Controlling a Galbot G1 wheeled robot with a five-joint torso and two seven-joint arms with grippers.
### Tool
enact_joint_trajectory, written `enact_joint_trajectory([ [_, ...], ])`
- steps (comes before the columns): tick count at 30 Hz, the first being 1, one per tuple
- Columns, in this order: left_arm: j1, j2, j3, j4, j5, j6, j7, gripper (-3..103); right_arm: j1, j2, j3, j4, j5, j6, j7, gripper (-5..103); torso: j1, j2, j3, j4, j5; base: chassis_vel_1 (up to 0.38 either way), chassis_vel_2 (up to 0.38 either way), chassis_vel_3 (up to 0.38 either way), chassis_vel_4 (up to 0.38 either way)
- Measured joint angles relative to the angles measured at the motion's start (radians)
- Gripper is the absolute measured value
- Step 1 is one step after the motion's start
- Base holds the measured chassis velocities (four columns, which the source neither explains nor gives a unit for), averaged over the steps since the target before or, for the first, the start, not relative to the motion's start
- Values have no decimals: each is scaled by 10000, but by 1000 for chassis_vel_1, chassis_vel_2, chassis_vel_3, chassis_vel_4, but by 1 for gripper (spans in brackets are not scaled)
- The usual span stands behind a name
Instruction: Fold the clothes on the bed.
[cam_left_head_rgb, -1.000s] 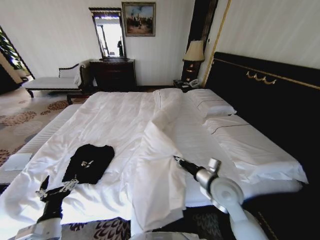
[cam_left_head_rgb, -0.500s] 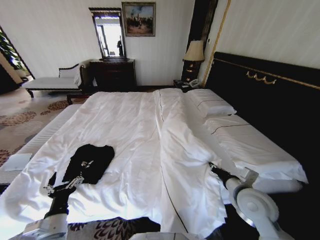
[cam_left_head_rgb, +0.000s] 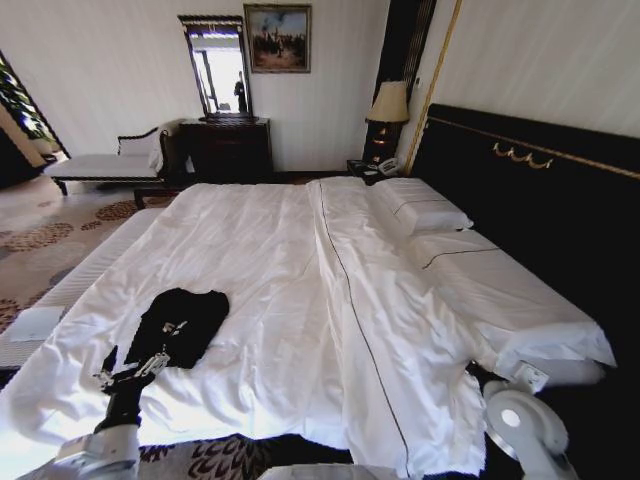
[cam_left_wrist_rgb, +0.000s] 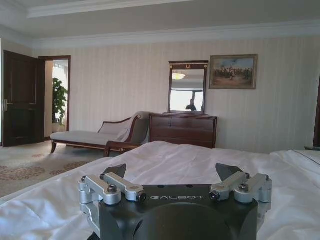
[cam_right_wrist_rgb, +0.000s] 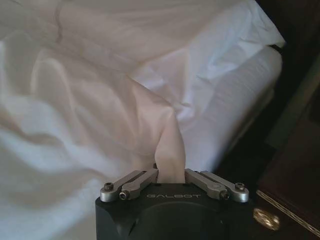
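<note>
Black T-shirt (cam_left_head_rgb: 178, 326) lies unfolded at lower left on the bed (cam_left_head_rgb: 300, 260), so folding is all left. Left gripper (cam_left_head_rgb: 131, 374) hovers spread just below it; right gripper (cam_right_wrist_rgb: 171, 176) pinches white sheet (cam_right_wrist_rgb: 165, 145) at lower right.

Pale striped walls, daylight flooding in. Upper centre: mirror (cam_left_head_rgb: 218, 66) and painting (cam_left_head_rgb: 277, 38) above a dark dresser (cam_left_head_rgb: 226, 150). Chaise (cam_left_head_rgb: 105, 163) far left, lamp (cam_left_head_rgb: 390, 103) right, patterned carpet (cam_left_head_rgb: 45, 228) left.
</note>
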Motion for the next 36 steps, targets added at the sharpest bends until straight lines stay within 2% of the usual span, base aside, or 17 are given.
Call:
enact_joint_trajectory([
  [6, -83, 76, 38, 117, -46, 38, 0, 100, 184, -90, -69, -1342, -470, 321, -225, 2, 1, 0, 0, 7, 4, 0, 0, 0, 0],
  [9, -117, 126, 77, 221, -63, 39, 0, 100, 312, -390, -86, -2164, -1088, 494, -669, 2, 2, 0, 0, 12, 5, 0, 0, 0, 0],
  [14, -120, 128, 113, 232, -79, 40, 0, 100, 344, -687, -110, -2801, -1401, 562, -885, 2, 2, 0, 0, 14, 4, 0, 0, 0, 0],
  [18, -83, 121, 116, 190, -85, 35, 0, 100, 346, -654, -143, -2994, -1666, 663, -890, 2, 3, 0, -1, 10, 1, 0, 0, 0, 0],
  [20, -48, 108, 116, 133, -85, 26, 0, 100, 285, -496, -185, -2879, -1722, 685, -812, 2, 2, 0, 0, -5, -5, 0, 0, 0, 0],
  [21, -48, 108, 116, 133, -85, 26, 0, 100, 285, -496, -185, -2879, -1722, 685, -812, 2, 2, 0, 0, -5, -5, 0, 0, 0, 0],
  [25, -2, 83, 116, 56, -69, 20, 1, 100, 235, -333, -244, -2602, -1762, 680, -374, 0, 2, 0, 0, -8, -7, 0, 0, 0, 0],
  [26, 45, 68, 128, -10, -46, 13, 2, 100, 201, -260, -230, -2402, -1807, 672, -82, 10, 2, 0, 0, -20, -12, 0, 0, 0, 0],
  [27, 75, 63, 133, -60, -32, 8, 4, 100, 166, -231, -177, -2216, -1827, 699, -7, 10, 2, 0, 0, -23, -11, 0, 0, 0, 0],
  [29, 134, 60, 134, -131, -13, -15, 8, 100, 1, -174, 55, -1586, -1841, 812, 48, 21, 0, 1, 0, -24, -10, 0, 0, 0, 0],
  [30, 148, 60, 132, -153, -6, -20, 10, 100, -67, -147, 149, -1265, -1841, 875, 52, 27, 0, 1, 0, -23, -10, 0, 0, 0, 0],
  [33, 178, 60, 129, -200, 14, -24, 10, 100, -219, -86, 380, -316, -1847, 1063, 51, 33, -1, 1, -1, -10, -9, 0, 0, 0, 0],
  [35, 184, 52, 184, -239, 85, -25, 10, 100, -310, -61, 587, 768, -1724, 1179, 36, 44, 0, 1, 0, -5, -10, 0, 0, 0, 0],
  [36, 184, 52, 184, -239, 85, -25, 10, 100, -310, -61, 587, 768, -1724, 1179, 36, 44, 0, 1, 0, -5, -10, 0, 0, 0, 0],
])
